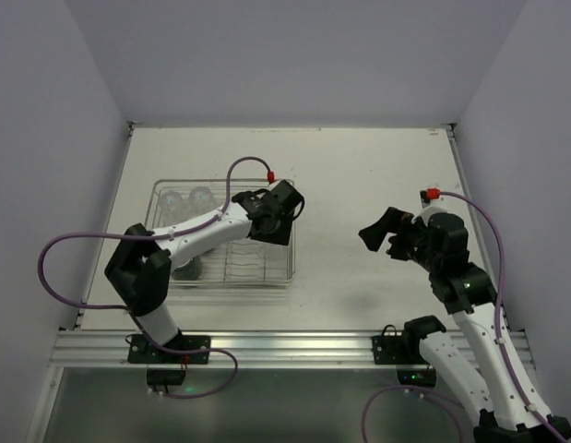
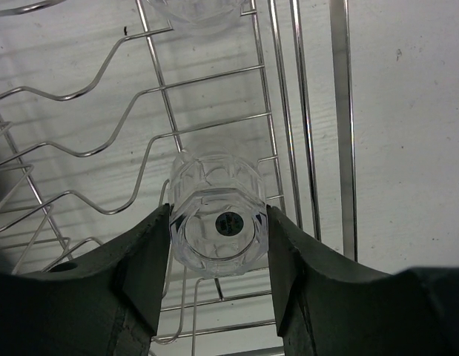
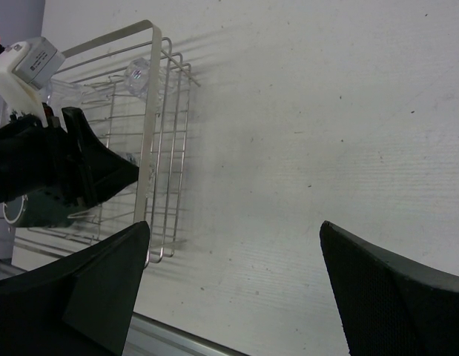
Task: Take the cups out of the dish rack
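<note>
The silver wire dish rack (image 1: 267, 273) stands left of centre on the table. My left gripper (image 1: 278, 214) is over its right end, shut on a clear tumbler (image 2: 214, 185). In the left wrist view the tumbler's base faces the camera and both fingers (image 2: 140, 267) press its sides over the rack wires (image 2: 214, 78). Other clear tumblers (image 1: 185, 199) sit in the rack's far left corner, and a dark mug (image 1: 188, 269) is at its near left, partly hidden by the arm. My right gripper (image 1: 382, 231) is open and empty above bare table to the right of the rack. The cream cup is not in view.
The right wrist view shows the rack's right end (image 3: 151, 111) with a clear tumbler (image 3: 138, 74) in it, the left gripper (image 3: 73, 167) over it, and my own gripper (image 3: 234, 230) above the table. A metal rail (image 1: 285, 343) runs along the near edge. Walls close in three sides.
</note>
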### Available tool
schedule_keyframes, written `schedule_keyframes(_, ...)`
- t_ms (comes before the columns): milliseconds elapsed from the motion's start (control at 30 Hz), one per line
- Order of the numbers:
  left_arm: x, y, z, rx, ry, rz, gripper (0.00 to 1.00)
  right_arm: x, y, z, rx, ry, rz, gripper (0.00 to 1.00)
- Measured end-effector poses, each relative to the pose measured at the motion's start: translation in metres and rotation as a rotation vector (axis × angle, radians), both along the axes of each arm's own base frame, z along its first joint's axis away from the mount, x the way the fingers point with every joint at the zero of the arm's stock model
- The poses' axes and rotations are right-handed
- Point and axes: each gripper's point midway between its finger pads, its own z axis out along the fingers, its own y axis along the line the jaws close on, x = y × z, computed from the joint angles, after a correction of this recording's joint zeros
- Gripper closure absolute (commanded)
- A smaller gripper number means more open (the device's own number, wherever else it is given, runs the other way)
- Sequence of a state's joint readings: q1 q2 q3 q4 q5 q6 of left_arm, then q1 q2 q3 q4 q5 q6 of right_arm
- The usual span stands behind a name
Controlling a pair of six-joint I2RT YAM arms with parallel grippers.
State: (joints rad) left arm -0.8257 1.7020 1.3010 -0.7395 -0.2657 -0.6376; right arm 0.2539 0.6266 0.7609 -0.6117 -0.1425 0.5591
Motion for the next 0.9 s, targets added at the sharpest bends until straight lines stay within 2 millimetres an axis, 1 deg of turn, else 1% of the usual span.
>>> schedule_keyframes(67,-0.001,0.001,0.002,0.013,-0.001,0.003,1.0,0.001,0.001,-0.001,0.002,0.004,0.005,0.01)
schedule_keyframes(133,-0.002,0.0,0.011,0.017,-0.015,0.0,1.0,0.002,0.003,-0.001,0.006,0.009,0.014,0.01)
schedule_keyframes(233,-0.002,-0.007,0.038,-0.006,-0.064,-0.012,1.0,0.004,0.01,-0.001,0.023,0.014,0.044,0.01)
schedule_keyframes(300,-0.003,-0.013,0.068,-0.057,-0.119,-0.023,1.0,0.005,0.017,-0.001,0.043,0.023,0.073,0.01)
schedule_keyframes(367,-0.005,-0.018,0.105,-0.137,-0.186,-0.034,1.0,0.006,0.023,-0.001,0.067,0.034,0.1,0.01)
schedule_keyframes(533,-0.022,-0.015,0.193,-0.383,-0.349,-0.072,1.0,0.007,0.045,0.002,0.156,0.067,0.188,0.03)
schedule_keyframes(567,-0.026,-0.014,0.206,-0.434,-0.377,-0.082,1.0,0.007,0.05,0.005,0.179,0.065,0.211,0.04)
schedule_keyframes(633,-0.036,-0.013,0.224,-0.533,-0.417,-0.109,1.0,0.006,0.062,0.018,0.243,0.04,0.269,0.1)
schedule_keyframes(700,-0.047,-0.015,0.229,-0.607,-0.426,-0.143,1.0,0.002,0.074,0.031,0.315,0.011,0.335,0.18)
schedule_keyframes(767,-0.055,-0.02,0.227,-0.669,-0.419,-0.172,1.0,-0.002,0.085,0.04,0.388,-0.006,0.391,0.21)
schedule_keyframes(800,-0.058,-0.024,0.222,-0.692,-0.406,-0.183,1.0,-0.005,0.091,0.044,0.44,-0.012,0.427,0.24)
schedule_keyframes(900,-0.065,-0.033,0.201,-0.736,-0.353,-0.203,1.0,-0.013,0.101,0.05,0.555,-0.005,0.492,0.27)
